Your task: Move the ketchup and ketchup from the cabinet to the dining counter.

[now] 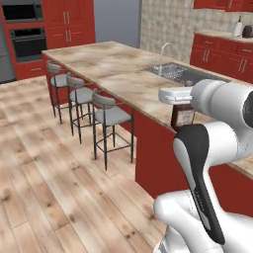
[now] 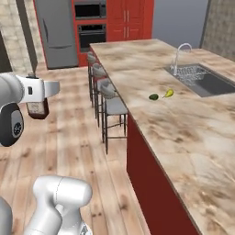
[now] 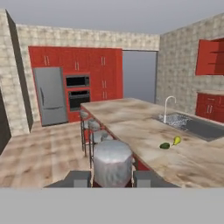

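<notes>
Left base view: wooden floor on the left, then three grey-seated stools (image 1: 106, 112) lined up along the red base of a long dining counter (image 1: 104, 69) with a marbled beige top. Farther right, a steel sink (image 1: 185, 74) with a curved tap set into that top. At the right edge, the white arm, its gripper (image 1: 182, 100) held beside the counter's near edge and closed on a ketchup bottle (image 1: 183, 117) — dark red-brown, pale label facing out, hanging upright below the hand.

Right base view: gripper (image 2: 36, 94) at the far left, out over the floor, clamped around the bottle's neck, body (image 2: 37, 110) hanging beneath. Stools in the middle, counter stretching to the right, two small items on it — one dark green (image 2: 153, 97), one yellow (image 2: 169, 93) — just beside each other, short of the sink.

Hand view: grey fridge (image 3: 49, 95) and red wall units at the left, bottle's cap (image 3: 113, 162) gripped between the two dark fingertips at bottom centre, counter and sink to the right, open red cabinet (image 3: 211, 57) high on the far right wall.
</notes>
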Controlling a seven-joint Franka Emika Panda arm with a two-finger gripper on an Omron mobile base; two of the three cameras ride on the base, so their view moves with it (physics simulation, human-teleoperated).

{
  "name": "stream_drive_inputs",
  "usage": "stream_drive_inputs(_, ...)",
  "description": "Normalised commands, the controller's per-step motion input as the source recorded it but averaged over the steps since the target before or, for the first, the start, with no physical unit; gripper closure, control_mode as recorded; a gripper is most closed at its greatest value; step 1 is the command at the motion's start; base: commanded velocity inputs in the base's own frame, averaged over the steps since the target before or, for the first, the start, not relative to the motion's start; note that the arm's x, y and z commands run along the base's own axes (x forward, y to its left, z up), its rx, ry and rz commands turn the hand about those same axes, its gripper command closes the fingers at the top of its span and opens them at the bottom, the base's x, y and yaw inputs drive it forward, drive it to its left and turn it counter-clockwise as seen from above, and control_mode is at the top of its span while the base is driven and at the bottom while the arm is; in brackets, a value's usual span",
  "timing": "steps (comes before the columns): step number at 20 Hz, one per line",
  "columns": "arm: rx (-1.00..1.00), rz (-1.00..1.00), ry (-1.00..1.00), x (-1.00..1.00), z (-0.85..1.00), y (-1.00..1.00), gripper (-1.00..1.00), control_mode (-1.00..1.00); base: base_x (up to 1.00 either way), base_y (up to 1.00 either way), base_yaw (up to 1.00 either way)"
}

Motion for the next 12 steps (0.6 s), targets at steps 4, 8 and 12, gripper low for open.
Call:
stream_drive_inputs(4, 0.00, 0.00, 0.00, 0.00, 0.00, 0.00, 1.00, 1.00, 0.72, 0.55, -0.20)
stream_drive_inputs(8, 0.00, 0.00, 0.00, 0.00, 0.00, 0.00, 1.00, 1.00, 0.76, 0.50, -0.24)
stream_drive_inputs(12, 0.00, 0.00, 0.00, 0.00, 0.00, 0.00, 1.00, 1.00, 0.74, 0.52, -0.23)
